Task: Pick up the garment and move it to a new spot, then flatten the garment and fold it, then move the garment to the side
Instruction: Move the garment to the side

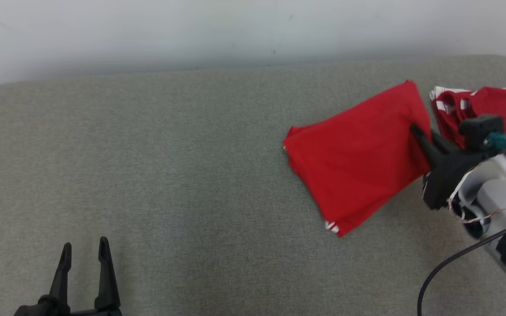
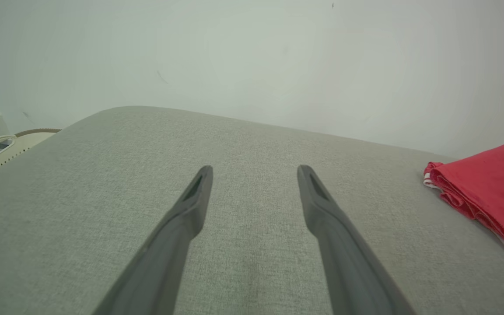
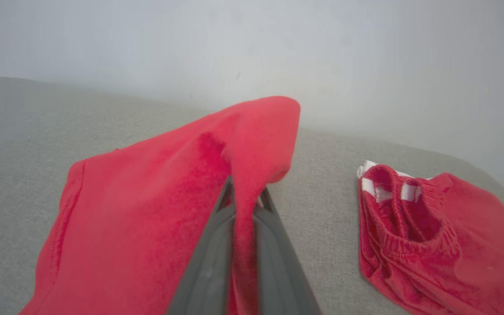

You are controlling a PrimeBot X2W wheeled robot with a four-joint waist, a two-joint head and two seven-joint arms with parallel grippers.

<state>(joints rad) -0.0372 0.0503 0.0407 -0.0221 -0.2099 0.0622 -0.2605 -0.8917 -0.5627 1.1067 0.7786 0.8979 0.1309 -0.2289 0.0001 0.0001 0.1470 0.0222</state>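
Note:
A folded red garment (image 1: 358, 158) with white trim lies at the right of the grey padded surface (image 1: 169, 175). My right gripper (image 1: 415, 130) is shut on the garment's right edge, and the cloth (image 3: 169, 210) rises in a fold between its fingers (image 3: 208, 271) in the right wrist view. My left gripper (image 1: 85, 249) stands open low at the near left, far from the garment, with nothing between its fingers. In the left wrist view the garment's folded corner (image 2: 484, 192) shows at the right edge, beyond the open fingers (image 2: 190, 205).
A second red piece (image 1: 486, 107) with white stripes and an elastic waistband (image 3: 414, 227) lies bunched just right of the held garment, near the surface's right edge. A pale wall runs behind. A white basket-like object (image 2: 2, 151) sits past the surface's left end.

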